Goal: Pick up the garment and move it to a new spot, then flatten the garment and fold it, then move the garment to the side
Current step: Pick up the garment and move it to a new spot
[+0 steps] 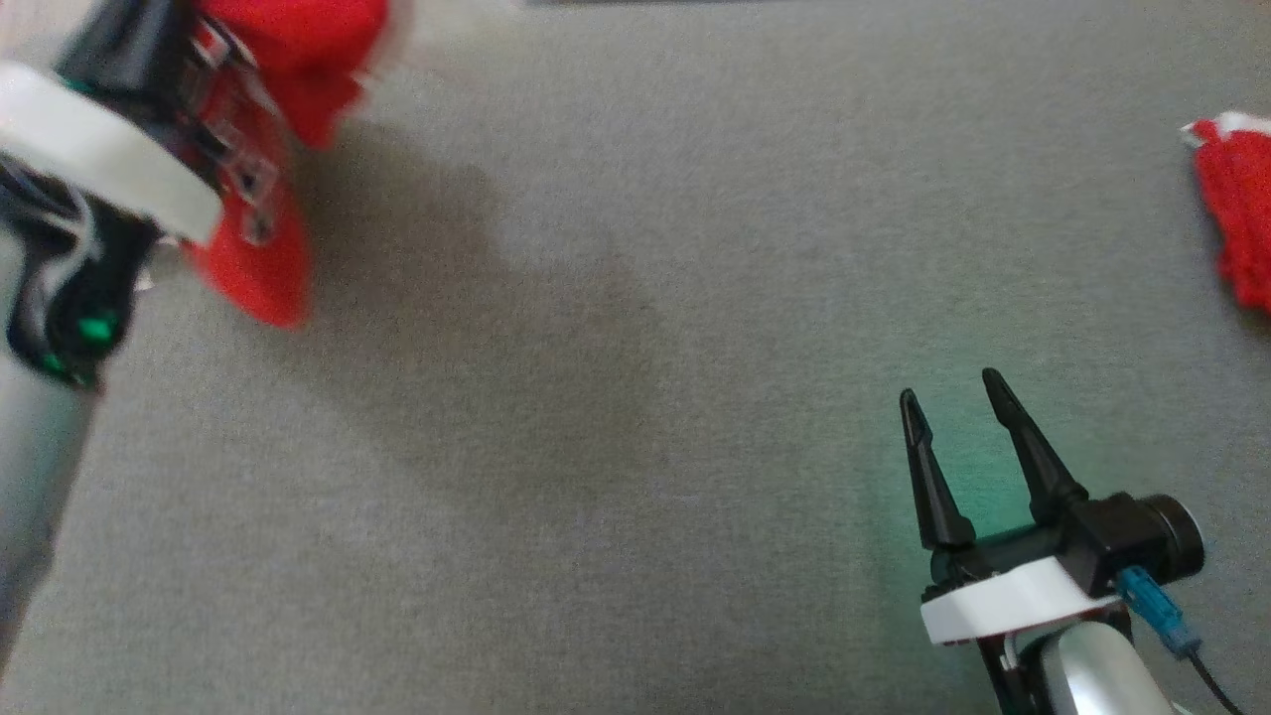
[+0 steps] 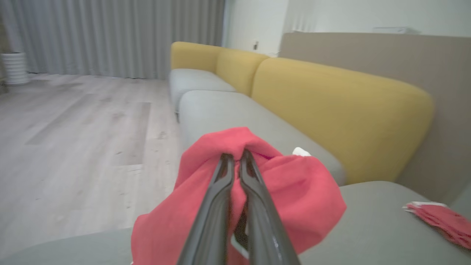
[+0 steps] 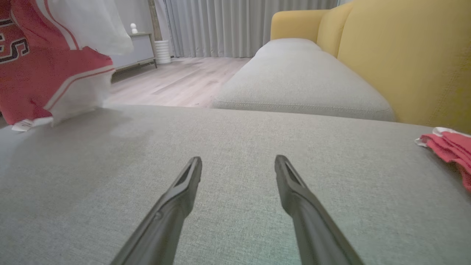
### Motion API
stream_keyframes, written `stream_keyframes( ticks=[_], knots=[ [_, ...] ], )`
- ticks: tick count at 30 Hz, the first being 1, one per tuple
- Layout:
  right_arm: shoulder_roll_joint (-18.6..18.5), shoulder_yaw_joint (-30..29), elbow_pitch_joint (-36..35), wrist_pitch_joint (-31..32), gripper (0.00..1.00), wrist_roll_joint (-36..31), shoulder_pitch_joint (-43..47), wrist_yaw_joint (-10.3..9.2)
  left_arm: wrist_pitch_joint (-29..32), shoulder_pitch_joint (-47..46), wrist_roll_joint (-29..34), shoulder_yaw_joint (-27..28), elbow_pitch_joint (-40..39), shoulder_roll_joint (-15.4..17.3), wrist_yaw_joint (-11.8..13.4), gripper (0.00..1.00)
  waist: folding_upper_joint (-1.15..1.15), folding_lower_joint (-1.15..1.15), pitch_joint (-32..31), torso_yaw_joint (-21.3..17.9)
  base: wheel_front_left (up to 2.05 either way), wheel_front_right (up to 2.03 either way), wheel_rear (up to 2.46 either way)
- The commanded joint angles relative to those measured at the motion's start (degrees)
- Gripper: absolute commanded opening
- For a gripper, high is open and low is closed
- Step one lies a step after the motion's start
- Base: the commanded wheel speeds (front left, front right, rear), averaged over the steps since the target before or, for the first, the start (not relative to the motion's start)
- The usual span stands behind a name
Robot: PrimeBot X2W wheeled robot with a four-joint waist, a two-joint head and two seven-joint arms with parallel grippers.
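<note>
Garment [image 1: 260, 260], red, hangs far left over the gray cushion [image 1: 616, 397], with the right gripper [image 1: 951, 389] near right, spread wide and empty; close up, the left gripper [image 2: 236, 159] is clamped tight on its bunched cloth; seen from the right wrist, it dangles at the left.

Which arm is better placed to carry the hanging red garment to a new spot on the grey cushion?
Left: the left gripper is shut on the red garment; the right gripper stands open over the grey cushion, holding nothing, apart from it.
</note>
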Motion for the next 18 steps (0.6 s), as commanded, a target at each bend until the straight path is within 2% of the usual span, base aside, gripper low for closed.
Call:
stream_keyframes(
  ticks=[1,6,10,13,14,18],
  knots=[
    [0.16,1.46,-1.35,0.04,1.0,0.85,0.05,0.39,1.63,0.34,-2.41,2.71,-6.47,3.97,0.13,0.0,0.0,0.02,-2.82,-2.28,0.0,0.0,0.0],
    [0.17,1.64,-1.29,0.04,1.0,2.4,0.46,0.39,8.24,8.89,-9.97,2.29,-26.03,6.46,2.22,0.0,0.0,0.02,-3.46,-5.0,0.0,0.0,0.0],
    [0.17,2.52,-1.64,0.04,1.0,3.7,-0.46,0.39,13.31,13.84,-16.66,1.16,-36.87,8.14,3.6,0.0,0.0,0.02,-2.3,-8.65,0.0,0.0,0.0],
    [0.17,3.58,-1.78,0.04,1.0,5.03,-1.69,0.39,16.25,16.15,-20.92,0.4,-39.34,9.16,4.37,0.0,0.0,0.02,-0.91,-12.24,0.0,0.0,0.0],
    [0.17,3.58,-1.78,0.04,1.0,5.03,-1.69,0.39,16.25,16.15,-20.92,0.4,-39.34,9.16,4.37,0.0,0.0,0.02,-0.91,-12.24,0.0,0.0,0.0],
    [0.18,5.38,-1.65,0.04,1.0,7.08,-3.09,0.39,18.15,15.74,-19.67,0.17,-33.73,10.91,6.6,0.0,0.0,0.02,1.0,-17.91,0.0,0.0,0.0]
  ],
)
